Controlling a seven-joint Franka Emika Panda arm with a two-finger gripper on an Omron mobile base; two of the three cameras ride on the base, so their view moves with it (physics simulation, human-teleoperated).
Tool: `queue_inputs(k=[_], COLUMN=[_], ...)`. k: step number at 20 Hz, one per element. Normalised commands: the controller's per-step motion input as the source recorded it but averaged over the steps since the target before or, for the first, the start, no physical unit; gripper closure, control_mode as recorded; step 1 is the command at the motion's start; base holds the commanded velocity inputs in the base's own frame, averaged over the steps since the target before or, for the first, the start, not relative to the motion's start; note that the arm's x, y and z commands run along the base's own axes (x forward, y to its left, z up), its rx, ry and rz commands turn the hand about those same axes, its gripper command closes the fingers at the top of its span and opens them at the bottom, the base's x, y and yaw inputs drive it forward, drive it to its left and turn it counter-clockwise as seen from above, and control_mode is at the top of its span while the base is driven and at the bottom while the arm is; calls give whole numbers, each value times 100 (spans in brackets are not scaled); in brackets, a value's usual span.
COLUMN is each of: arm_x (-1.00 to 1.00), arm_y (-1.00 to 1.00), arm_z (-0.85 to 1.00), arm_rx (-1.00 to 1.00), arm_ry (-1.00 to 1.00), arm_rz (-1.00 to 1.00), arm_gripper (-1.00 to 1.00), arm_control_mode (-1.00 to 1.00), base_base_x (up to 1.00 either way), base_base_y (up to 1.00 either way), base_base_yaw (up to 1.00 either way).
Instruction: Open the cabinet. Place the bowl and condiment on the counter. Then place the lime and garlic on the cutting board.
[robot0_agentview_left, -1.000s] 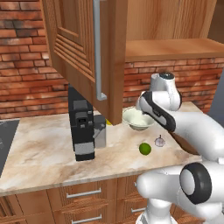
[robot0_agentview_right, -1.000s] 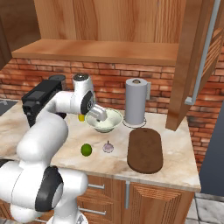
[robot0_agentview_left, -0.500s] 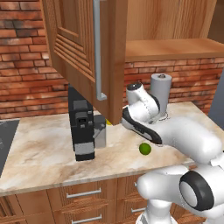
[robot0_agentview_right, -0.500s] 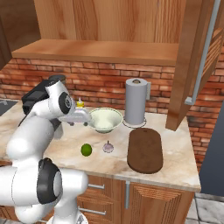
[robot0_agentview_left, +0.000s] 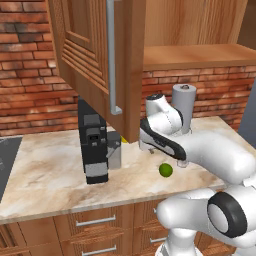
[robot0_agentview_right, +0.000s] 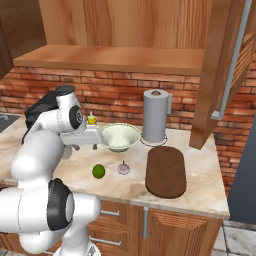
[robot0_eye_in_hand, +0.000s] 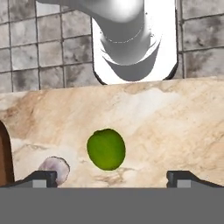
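hand (robot0_eye_in_hand: 107, 177) wide apart, empty, lined up over lime (robot0_eye_in_hand: 106, 149) on desk (robot0_eye_in_hand: 175, 127). garlic (robot0_eye_in_hand: 54, 168) sits just beside it, board (robot0_agentview_right: 165, 171) well apart. risk: lime is round, off-centre pinch could squirt it away or bump the garlic.

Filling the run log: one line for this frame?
gripper: open, empty | small bright green lime: on beige marble counter, below gripper | dark brown wooden cutting board: bare

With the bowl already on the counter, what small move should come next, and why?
Probably lower the open gripper onto the lime: the hand view shows it lying between the spread jaws, beside the garlic, and the cutting board is bare.
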Motion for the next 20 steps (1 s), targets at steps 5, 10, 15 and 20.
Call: queue_inputs(k=[5,10,15,20], arm_x=[-10,0,14,30], arm_y=[-3,-12,-17,-13], arm_z=[-65,-61,-53,-36], arm_rx=[19,8,0,0], arm_ry=[3,0,0,0], arm_rz=[6,1,0,0], arm_gripper=[-100,-100,-100,-100], arm_control_mode=[-100,-100,-100,-100], base_base_x=[0,0,0,0], base_base_y=[0,0,0,0], base_base_yaw=[0,0,0,0])
